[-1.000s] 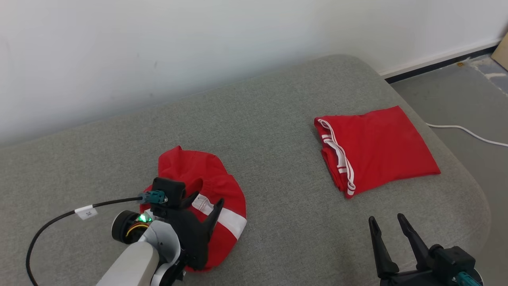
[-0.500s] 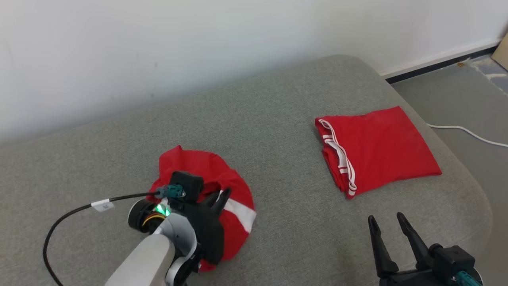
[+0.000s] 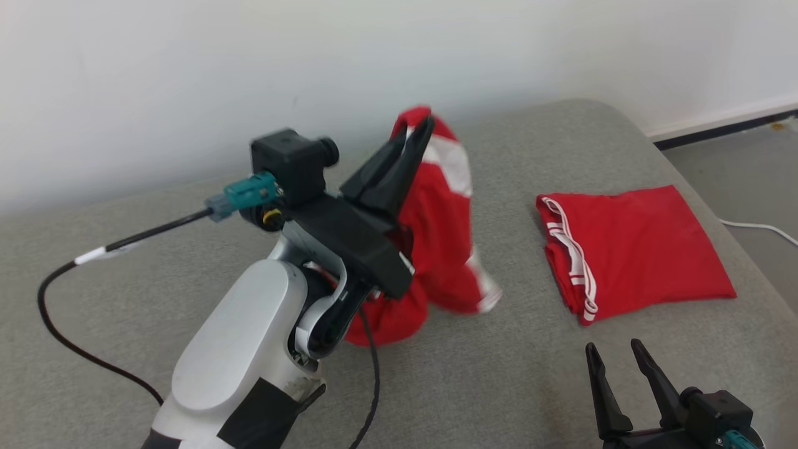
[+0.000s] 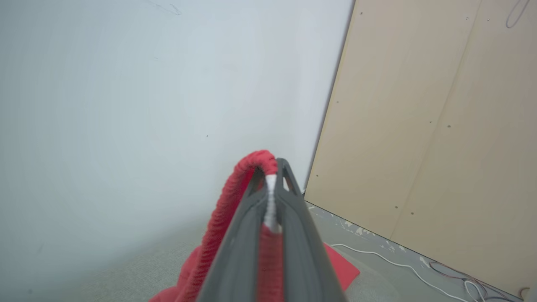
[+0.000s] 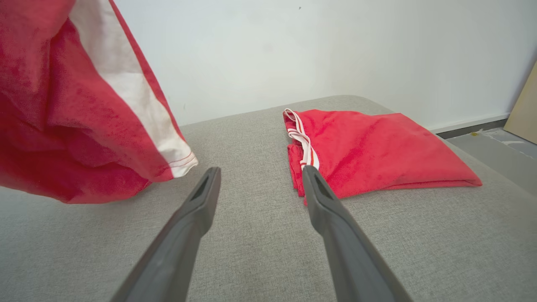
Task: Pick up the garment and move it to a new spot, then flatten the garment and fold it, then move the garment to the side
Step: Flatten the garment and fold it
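Grey woven upholstery (image 3: 499, 374) with rounded corners spreads below a plain white wall (image 3: 187, 75). My left gripper (image 3: 419, 128) is clamped on a ribbed edge of the red garment (image 3: 439, 237), a soft cloth with a white stripe. It hangs crumpled from my fingertips, long axis roughly vertical, lower folds near the cushion. My right gripper (image 3: 613, 347) stands spread and empty near a second red garment (image 3: 642, 249), folded flat into a rough rectangle.
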`<state>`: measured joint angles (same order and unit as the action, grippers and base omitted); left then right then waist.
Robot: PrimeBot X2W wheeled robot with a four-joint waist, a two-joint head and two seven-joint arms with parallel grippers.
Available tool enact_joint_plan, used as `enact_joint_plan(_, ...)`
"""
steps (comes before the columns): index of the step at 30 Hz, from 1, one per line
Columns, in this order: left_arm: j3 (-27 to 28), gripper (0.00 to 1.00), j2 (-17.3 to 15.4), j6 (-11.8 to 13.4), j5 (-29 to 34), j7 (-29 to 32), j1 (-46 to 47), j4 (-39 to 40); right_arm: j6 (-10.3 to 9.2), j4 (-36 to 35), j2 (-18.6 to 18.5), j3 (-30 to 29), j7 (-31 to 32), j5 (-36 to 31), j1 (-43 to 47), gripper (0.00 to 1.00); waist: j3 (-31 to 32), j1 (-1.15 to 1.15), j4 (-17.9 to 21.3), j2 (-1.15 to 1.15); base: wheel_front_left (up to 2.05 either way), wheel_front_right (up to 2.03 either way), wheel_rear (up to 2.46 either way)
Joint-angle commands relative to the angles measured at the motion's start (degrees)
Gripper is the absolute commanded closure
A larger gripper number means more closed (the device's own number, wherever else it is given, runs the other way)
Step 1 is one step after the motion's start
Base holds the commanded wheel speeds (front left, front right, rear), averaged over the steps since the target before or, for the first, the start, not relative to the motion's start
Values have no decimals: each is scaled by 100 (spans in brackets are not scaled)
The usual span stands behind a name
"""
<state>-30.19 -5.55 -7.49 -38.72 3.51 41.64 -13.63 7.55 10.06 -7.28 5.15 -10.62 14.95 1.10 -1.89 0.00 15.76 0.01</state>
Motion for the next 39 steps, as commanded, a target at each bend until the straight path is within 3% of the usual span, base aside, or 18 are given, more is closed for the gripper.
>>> enact_joint_plan(1,79,100,84,32,-172,-88,116,204,-15,-11,-2,-15,-5,-33,21,0,75,0,-171,-1,0,0,0)
enact_joint_plan(6,87,100,28,175,-209,41,-7,383,-15,-8,31,16,12,-21,62,0,124,0,-322,-1,0,0,0)
enact_joint_plan(14,53,100,-793,553,-427,612,-1612,-22,-15,15,58,100,-20,38,13,0,83,0,-604,-1,0,0,0)
enact_joint_plan(19,94,100,-1203,721,-370,635,-2251,-515,-15,-10,10,103,-7,35,-6,0,-4,0,-768,-1,0,0,0)
enact_joint_plan(26,199,100,-1243,701,-407,316,-2405,-1002,-15,-39,-6,140,32,11,-91,0,-57,0,-837,-1,0,0,0)
enact_joint_plan(27,221,79,-1230,707,-414,248,-2402,-1061,-15,-39,-9,141,37,12,-83,0,-55,0,-840,-1,0,0,0)
enact_joint_plan(28,233,30,-1223,720,-403,184,-2401,-1109,-15,-38,-11,145,41,12,-79,0,-51,0,-841,-1,0,0,0)
enact_joint_plan(29,250,0,-1211,725,-408,122,-2411,-1159,-15,-39,-14,151,44,10,-78,0,-44,0,-842,-1,0,0,0)
enact_joint_plan(35,395,0,-1202,762,-403,-444,-2588,-1347,-15,-61,-51,91,85,9,19,0,72,0,-862,-1,0,0,0)
enact_joint_plan(38,486,0,-1187,807,-286,-1027,-2773,-1324,-15,-90,-72,2,79,14,59,0,153,0,-911,-1,0,0,0)
enact_joint_plan(39,562,0,-1178,860,-170,-1486,-2914,-1277,-15,-110,-77,-60,74,5,101,0,201,0,-949,-1,0,0,0)
